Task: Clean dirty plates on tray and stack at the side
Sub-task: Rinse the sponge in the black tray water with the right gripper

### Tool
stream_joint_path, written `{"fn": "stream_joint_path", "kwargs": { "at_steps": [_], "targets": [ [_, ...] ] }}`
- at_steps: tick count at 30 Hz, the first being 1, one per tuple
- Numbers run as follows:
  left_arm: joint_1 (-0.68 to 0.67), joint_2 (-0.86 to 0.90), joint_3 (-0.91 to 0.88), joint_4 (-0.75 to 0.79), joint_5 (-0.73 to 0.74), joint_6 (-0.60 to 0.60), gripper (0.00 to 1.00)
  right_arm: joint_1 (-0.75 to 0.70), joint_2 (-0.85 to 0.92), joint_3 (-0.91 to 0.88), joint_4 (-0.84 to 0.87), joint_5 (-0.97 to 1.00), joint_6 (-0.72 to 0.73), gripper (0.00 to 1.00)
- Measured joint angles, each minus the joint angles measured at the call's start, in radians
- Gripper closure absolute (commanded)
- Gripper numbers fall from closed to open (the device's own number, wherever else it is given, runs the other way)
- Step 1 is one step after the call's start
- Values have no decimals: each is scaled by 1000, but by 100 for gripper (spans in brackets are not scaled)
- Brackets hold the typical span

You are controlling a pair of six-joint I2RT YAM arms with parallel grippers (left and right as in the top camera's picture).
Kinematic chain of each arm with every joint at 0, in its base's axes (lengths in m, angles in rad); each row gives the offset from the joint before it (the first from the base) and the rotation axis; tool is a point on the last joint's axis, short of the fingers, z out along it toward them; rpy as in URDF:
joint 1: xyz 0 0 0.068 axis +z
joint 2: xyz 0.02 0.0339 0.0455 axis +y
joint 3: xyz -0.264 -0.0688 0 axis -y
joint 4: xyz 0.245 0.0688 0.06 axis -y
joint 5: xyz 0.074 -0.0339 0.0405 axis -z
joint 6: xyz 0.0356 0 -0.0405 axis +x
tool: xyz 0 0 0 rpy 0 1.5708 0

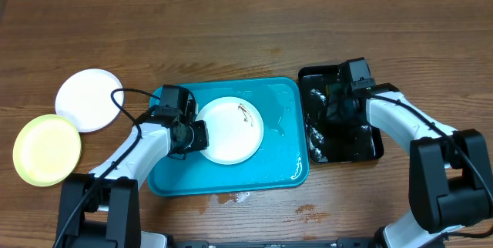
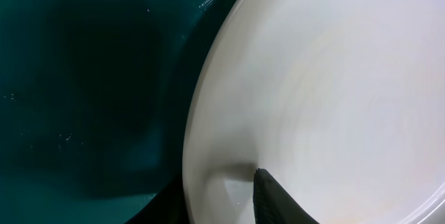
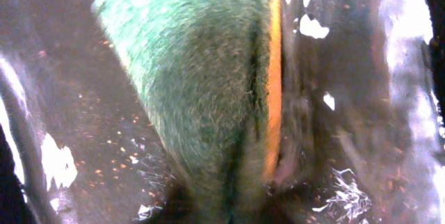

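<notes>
A white plate [image 1: 229, 130] with small brown smears lies in the turquoise tray [image 1: 273, 172]. My left gripper [image 1: 198, 135] is part open around this plate's left rim. In the left wrist view the plate [image 2: 327, 92] has one black finger [image 2: 274, 200] lying on its inner face, and the other finger is below the rim. My right gripper [image 1: 337, 106] is down in the black tray [image 1: 373, 149], shut on a green and orange sponge [image 3: 201, 78] that bulges out from between the jaws. Another white plate [image 1: 90, 99] and a yellow-green plate [image 1: 46, 149] rest on the table at the left.
The black tray's floor [image 3: 83, 126] is wet and speckled with crumbs. Water glistens in the turquoise tray, and wet patches [image 1: 239, 196] mark the wood at its front edge. Both arm bases stand at the table's near edge.
</notes>
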Motion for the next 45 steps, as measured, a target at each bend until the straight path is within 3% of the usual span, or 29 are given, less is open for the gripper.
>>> {"fn": "stream_joint_path", "kwargs": {
  "at_steps": [1, 2, 3, 6, 11, 27, 30, 32, 33, 34, 35, 36, 37, 40, 45],
  "targets": [
    [0, 0, 0, 0, 2, 0, 68, 0, 0, 0, 0, 0, -1, 83],
    [0, 0, 1, 0, 2, 0, 68, 0, 0, 0, 0, 0, 1, 50],
    [0, 0, 1, 0, 2, 0, 69, 0, 0, 0, 0, -1, -9, 39],
    [0, 0, 1, 0, 2, 0, 68, 1, 2, 12, -2, 4, -13, 28],
    [0, 0, 1, 0, 2, 0, 68, 1, 13, 29, 16, 46, -19, 24],
    [0, 0, 1, 1, 2, 0, 68, 2, 71, 37, 204, 92, -47, 27],
    [0, 0, 1, 2, 1, 0, 68, 1, 84, 42, 237, 98, -47, 40],
    [0, 0, 1, 2, 1, 0, 68, 1, 90, 45, 257, 101, -53, 85],
    [0, 0, 1, 2, 1, 0, 68, 1, 92, 45, 262, 100, -52, 96],
    [0, 0, 1, 2, 1, 0, 68, 0, 95, 45, 267, 100, -52, 96],
    [0, 0, 1, 2, 1, 0, 68, 0, 97, 45, 267, 100, -52, 90],
    [0, 0, 1, 2, 1, 0, 68, 1, 97, 45, 269, 99, -46, 62],
    [0, 0, 1, 2, 1, 0, 66, 1, 97, 45, 270, 98, -50, 45],
    [-2, 0, 1, 3, 1, 1, 60, 0, 97, 52, 253, 97, -48, 38],
    [-7, 0, 3, 4, -10, 0, 65, 1, 89, 85, 121, 98, -52, 31]
  ]
}}
